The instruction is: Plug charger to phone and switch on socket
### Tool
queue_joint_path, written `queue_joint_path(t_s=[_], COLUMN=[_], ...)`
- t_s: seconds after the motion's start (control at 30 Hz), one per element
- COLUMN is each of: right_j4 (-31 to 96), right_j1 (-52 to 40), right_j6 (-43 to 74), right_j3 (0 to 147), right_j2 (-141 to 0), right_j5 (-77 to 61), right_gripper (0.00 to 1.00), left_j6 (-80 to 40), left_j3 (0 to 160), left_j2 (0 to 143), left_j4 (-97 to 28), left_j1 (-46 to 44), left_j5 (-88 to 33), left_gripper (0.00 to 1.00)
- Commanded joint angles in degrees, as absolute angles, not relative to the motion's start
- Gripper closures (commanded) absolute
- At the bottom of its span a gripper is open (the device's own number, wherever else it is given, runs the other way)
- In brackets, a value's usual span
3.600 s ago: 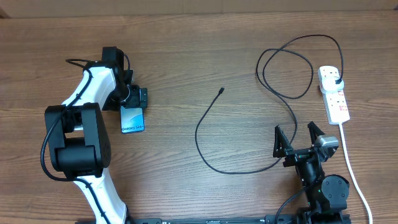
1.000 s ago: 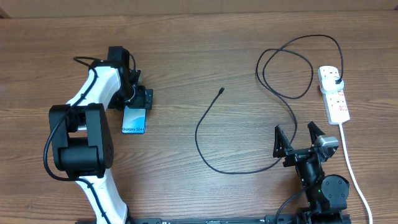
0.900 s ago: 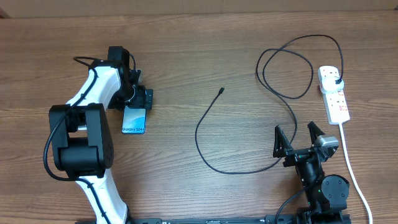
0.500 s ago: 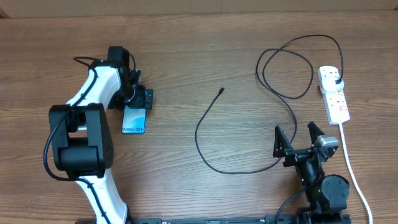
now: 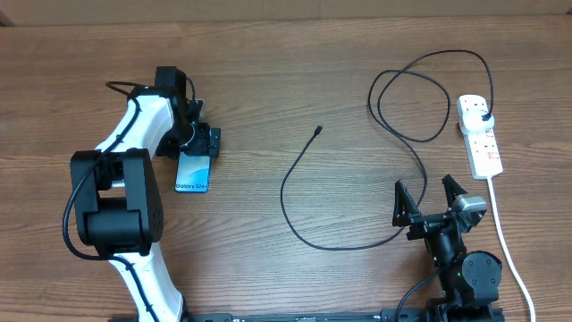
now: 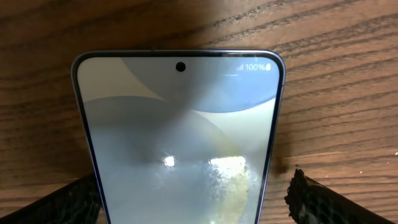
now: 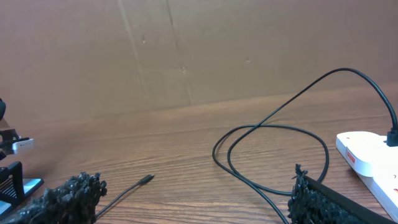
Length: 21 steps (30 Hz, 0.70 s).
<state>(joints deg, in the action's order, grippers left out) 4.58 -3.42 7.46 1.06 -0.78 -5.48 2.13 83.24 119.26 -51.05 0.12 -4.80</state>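
Here the phone lies between the spread fingers of the left end effector (bare table shows beside one).

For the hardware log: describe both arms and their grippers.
Left arm: white curved shells, bulky black joints, thin black cable alongside. Right arm: black, small silver-grey block at wrist. Left gripper and right gripper: black, rough-textured fingers.

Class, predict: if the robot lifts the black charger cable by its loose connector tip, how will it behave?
Probably floppy: the charger cable lies in loose curves, so it would sag. Its plug sits in the socket, so it may pull taut.
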Motion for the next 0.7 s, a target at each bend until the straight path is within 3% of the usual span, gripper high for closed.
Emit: queue_joint_path(t_s=[0.0,0.4,0.67], right_j4=[4.38,4.38,4.38], right_j1=[-3.68,-3.68,-3.68], right_j6=[7.38,7.38,7.38], right_j3=[0.45,0.45,0.45], right_j2=[-0.16,-0.16,-0.16], right_j5=[-4.75,-4.75,-4.73], right_gripper=[0.0,0.0,0.0], left_j6=[3.44,3.81,12.38], left_j3=[82.21,82.21,82.21], left_j2=[121.84,121.84,121.84], left_j4=[-51.31,-51.55,-51.77], left_j1=[-0.91,-2.66,-2.85], left_j5=[-10.35,-9.61,-3.97], left_gripper=[0.03,0.03,0.06])
